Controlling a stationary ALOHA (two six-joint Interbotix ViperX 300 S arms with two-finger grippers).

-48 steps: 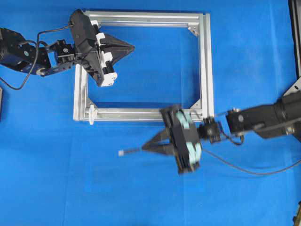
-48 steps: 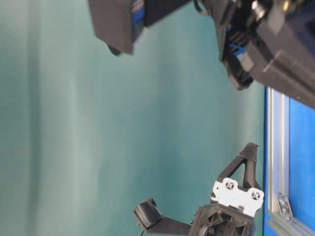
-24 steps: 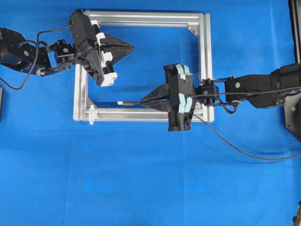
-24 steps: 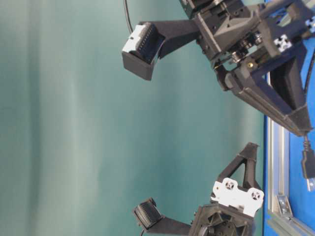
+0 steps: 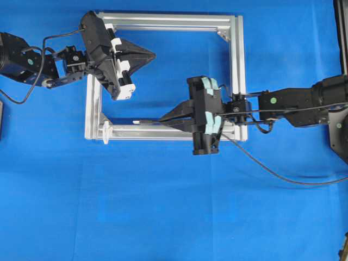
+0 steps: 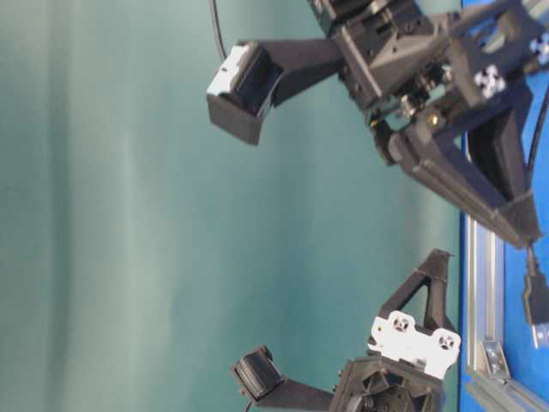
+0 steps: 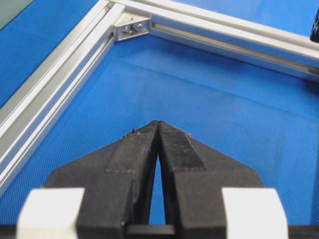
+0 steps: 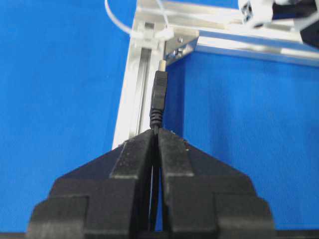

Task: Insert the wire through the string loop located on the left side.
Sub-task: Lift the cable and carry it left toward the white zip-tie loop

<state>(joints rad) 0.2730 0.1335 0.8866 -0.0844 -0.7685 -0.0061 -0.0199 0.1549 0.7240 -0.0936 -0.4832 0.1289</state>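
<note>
Blue cloth covers the desk (image 5: 163,217), on which a silver aluminium frame (image 5: 237,76) lies flat. The wire (image 5: 272,173), a thin black cable, trails slack across the cloth from the right and ends in a small plug (image 8: 158,94) with a metallic tip. The right gripper (image 5: 161,119) is clenched on the wire just behind the plug, which juts forward over the frame's lower rail, aimed at the lower-left corner. The string loop (image 8: 119,22), a whitish thread tied at that corner, lies just beyond the tip, not yet entered. The wire looks light and limp, so only the short rigid plug can be steered; a hold close behind it seems best. The left gripper (image 5: 153,54), clenched on nothing, hovers over the upper-left region of the frame.
</note>
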